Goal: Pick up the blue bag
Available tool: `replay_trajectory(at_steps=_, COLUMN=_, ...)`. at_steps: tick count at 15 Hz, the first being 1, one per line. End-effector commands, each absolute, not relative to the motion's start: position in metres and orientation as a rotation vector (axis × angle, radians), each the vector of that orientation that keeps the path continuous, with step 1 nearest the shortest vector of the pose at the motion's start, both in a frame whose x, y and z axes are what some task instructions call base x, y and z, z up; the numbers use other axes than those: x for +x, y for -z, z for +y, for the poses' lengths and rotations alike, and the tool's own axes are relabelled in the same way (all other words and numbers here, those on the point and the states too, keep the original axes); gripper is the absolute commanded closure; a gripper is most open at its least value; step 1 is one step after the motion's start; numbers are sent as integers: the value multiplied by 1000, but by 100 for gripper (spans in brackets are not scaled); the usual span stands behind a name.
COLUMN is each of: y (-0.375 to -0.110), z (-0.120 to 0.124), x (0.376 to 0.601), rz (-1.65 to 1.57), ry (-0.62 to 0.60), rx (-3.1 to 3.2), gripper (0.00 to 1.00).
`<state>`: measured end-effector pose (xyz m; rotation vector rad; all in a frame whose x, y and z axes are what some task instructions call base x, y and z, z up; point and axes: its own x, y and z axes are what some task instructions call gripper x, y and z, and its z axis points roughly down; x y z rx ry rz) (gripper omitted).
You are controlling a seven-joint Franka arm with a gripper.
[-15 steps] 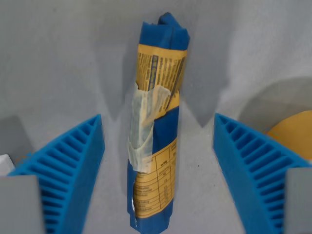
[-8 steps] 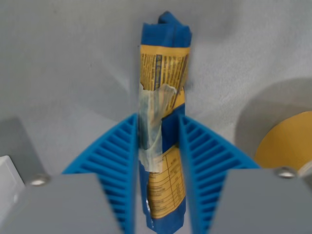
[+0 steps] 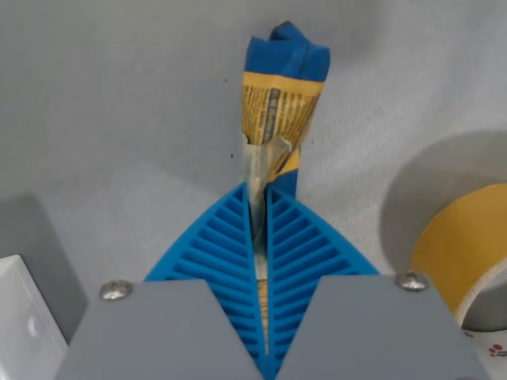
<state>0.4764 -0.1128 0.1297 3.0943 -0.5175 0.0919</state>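
Soft even light, faint shadows, slightly blurred foreground

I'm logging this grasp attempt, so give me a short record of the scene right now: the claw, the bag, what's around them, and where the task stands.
claw: blue ribbed fingers pressed together, shut on the blue bag
blue bag: rolled, blue and yellow with printed label, taped; its middle pinched flat between the fingers
surface: plain grey
yellow roll: at the wrist view's right, apart from the bag
white object: at the lower left edge, only partly in view
task stage: bag gripped; whether it is lifted off the surface cannot be told
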Motion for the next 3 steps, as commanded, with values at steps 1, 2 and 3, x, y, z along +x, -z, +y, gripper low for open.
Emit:
replay_trajectory(at_steps=1, y=-152, z=-112, x=471, rz=-539, ry=-106, rx=3114, gripper=100)
replay_trajectory(at_steps=2, y=-157, z=-112, x=470, rz=-539, ry=-93, rx=3115, gripper=100)
replay_trajectory(at_steps=3, y=-162, z=-112, x=471, rz=-539, ry=-84, rx=3116, gripper=100)
